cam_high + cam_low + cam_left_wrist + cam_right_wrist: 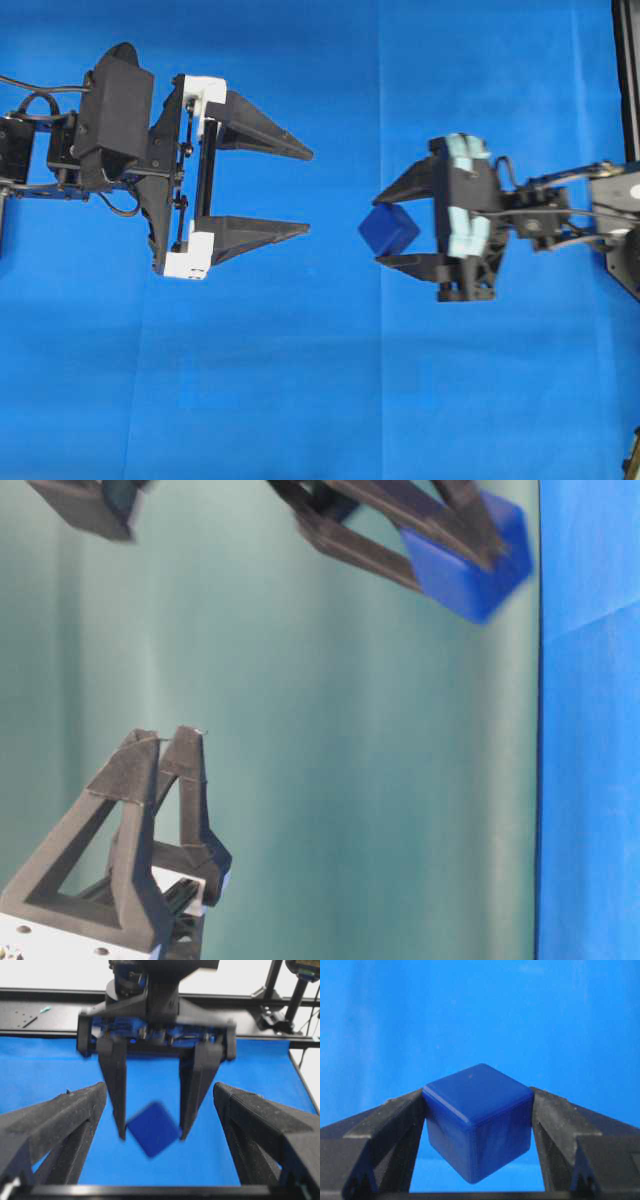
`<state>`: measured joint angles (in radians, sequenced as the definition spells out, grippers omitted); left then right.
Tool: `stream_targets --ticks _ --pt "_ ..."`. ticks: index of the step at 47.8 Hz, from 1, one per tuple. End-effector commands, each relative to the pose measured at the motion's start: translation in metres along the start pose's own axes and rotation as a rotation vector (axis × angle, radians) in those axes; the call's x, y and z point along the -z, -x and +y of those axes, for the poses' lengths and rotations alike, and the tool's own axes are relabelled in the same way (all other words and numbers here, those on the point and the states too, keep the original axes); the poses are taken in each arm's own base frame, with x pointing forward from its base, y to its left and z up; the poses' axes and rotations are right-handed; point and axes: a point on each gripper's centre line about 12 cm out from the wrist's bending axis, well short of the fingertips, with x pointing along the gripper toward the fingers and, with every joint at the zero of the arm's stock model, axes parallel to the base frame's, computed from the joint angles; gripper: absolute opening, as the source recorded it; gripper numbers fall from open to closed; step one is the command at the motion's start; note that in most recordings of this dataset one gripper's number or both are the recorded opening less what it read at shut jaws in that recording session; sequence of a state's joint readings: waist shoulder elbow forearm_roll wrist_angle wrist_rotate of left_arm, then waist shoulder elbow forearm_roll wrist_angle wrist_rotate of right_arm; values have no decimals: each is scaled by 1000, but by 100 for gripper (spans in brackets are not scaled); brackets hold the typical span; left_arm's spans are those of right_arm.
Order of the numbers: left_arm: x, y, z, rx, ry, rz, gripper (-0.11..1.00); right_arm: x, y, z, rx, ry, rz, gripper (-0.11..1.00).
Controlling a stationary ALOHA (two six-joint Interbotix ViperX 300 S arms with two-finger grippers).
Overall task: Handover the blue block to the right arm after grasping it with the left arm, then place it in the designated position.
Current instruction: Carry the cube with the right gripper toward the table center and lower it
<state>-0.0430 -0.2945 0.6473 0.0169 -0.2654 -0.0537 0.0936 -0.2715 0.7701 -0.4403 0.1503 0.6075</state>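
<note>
Right gripper (392,230) clamps the block (388,229) above the cloth (330,400); left gripper (308,190) gapes empty. Table-level view blurs the block, crops both arms.

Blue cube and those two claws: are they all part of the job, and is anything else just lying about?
Part of the job:
- blue block, clamped between the right gripper's fingers
- left gripper, open and empty, facing it

Just there:
- blue cloth over the table
- black frame behind it
No loose clutter shows.
</note>
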Motion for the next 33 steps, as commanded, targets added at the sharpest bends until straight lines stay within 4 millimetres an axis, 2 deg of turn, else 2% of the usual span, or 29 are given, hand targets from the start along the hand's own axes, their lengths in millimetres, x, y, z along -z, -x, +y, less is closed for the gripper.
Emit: stream_targets --ticks 1,8,17,33 --pt "-14 4 -2 5 -3 -41 92 -2 -14 -6 -4 -14 -16 55" --pt "-14 5 -2 5 -2 -41 92 8 -39 -15 -17 -38 -13 55" --pt "-14 6 -2 5 -2 -40 92 16 -64 -13 -55 -45 -17 55" --pt "-14 7 -2 5 -2 -41 92 20 -102 -11 -81 -70 -14 55"
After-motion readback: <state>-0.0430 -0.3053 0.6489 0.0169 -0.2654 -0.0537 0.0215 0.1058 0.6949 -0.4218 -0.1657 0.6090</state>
